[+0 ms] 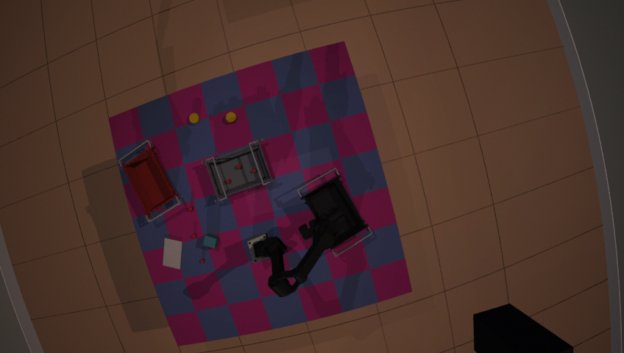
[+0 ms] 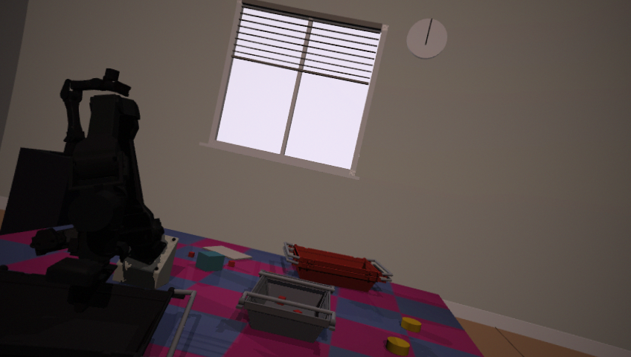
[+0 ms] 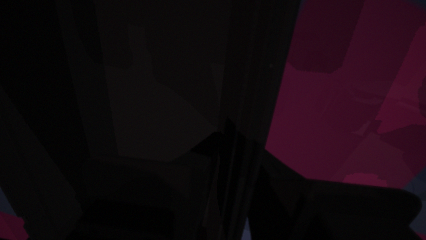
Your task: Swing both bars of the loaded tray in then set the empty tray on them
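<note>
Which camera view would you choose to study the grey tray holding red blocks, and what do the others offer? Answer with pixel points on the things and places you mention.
The top view: it shows the grey tray (image 1: 244, 190) (image 2: 283, 325) whole, with both bars across it and three red blocks (image 1: 238, 166) (image 2: 281, 300) inside. The exterior view shows its outer wall but only two blocks clearly; the wrist view misses it.
</note>
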Controlling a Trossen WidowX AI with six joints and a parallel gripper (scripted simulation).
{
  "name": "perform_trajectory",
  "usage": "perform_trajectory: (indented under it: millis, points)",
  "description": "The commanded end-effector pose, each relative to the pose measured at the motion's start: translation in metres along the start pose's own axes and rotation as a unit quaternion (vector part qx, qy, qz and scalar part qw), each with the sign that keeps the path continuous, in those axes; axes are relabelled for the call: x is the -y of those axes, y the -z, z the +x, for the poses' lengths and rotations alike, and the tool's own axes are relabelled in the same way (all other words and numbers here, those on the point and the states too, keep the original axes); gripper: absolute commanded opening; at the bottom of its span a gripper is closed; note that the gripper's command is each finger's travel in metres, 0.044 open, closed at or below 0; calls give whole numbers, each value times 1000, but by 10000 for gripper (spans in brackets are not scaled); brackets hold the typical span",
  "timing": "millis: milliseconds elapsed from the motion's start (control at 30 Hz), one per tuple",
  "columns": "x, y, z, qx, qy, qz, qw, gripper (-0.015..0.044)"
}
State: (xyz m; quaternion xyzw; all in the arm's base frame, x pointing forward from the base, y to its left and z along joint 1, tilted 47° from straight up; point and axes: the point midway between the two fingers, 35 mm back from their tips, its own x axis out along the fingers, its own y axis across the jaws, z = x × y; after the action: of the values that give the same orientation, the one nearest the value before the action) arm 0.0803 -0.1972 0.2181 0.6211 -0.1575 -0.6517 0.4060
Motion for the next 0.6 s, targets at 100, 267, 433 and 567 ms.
perform_trajectory:
  millis: [100, 267, 433, 567]
  points:
    - [0, -1, -35, -3, -5, 1, 1000, 0]
    - [2, -5, -53, -3, -6, 1, 1000, 0]
    - [2, -5, -54, -3, -6, 0, 1000, 0]
    - [2, -5, -54, -3, -6, 0, 1000, 0]
